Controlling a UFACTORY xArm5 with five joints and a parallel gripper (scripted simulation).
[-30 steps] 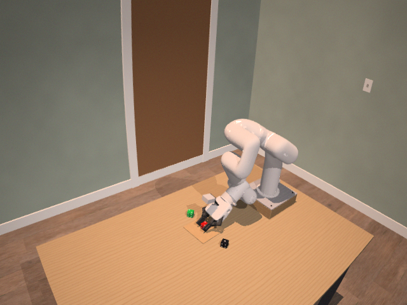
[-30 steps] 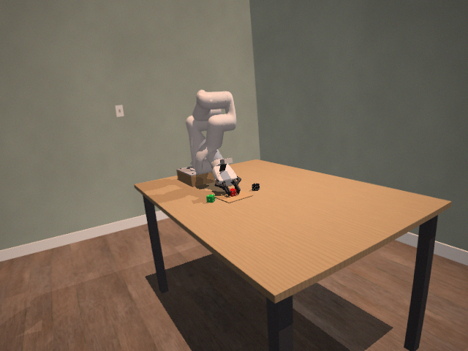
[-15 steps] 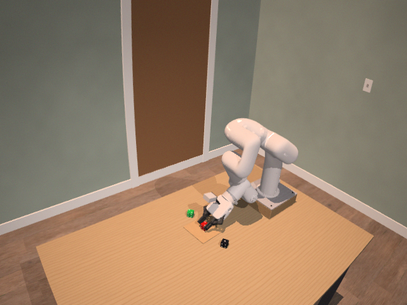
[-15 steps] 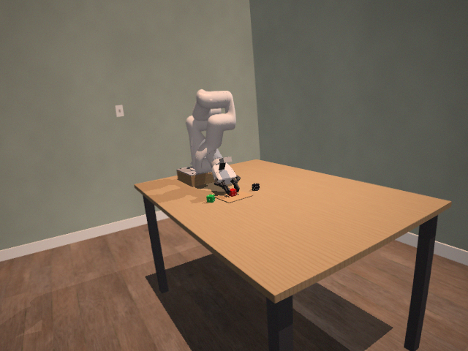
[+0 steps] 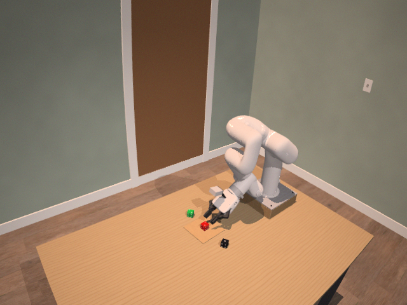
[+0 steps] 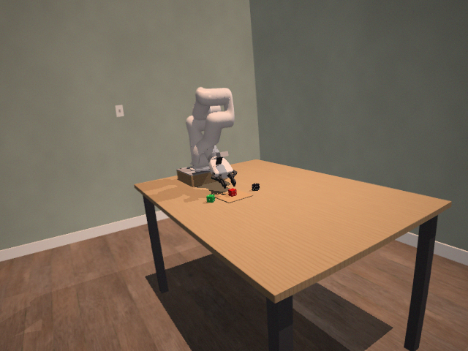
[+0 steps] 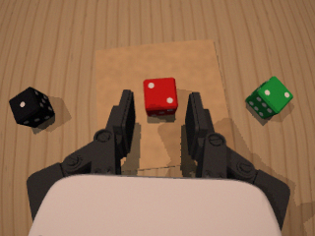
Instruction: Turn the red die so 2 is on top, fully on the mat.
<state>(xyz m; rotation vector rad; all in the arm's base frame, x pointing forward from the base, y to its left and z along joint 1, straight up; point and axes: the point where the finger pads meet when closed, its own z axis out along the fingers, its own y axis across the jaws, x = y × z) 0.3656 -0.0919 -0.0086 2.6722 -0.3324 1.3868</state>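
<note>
The red die [image 7: 160, 94] lies flat on the thin tan mat, with two white pips on its upper face in the wrist view. It also shows in the top view [image 5: 205, 225] and the exterior view [image 6: 232, 191]. My gripper [image 7: 160, 104] is open, and its black fingers stand apart just short of the die, not touching it. The gripper hangs low over the mat's near edge [image 5: 212, 215]. The green die [image 7: 270, 97] and the black die [image 7: 31, 105] lie on the bare table, off the mat on either side.
The arm's base block [image 5: 276, 200] stands behind the mat. The green die [image 5: 190, 213] lies to the mat's left and the black die [image 5: 224, 243] to its front right. The table's edges are far from the dice.
</note>
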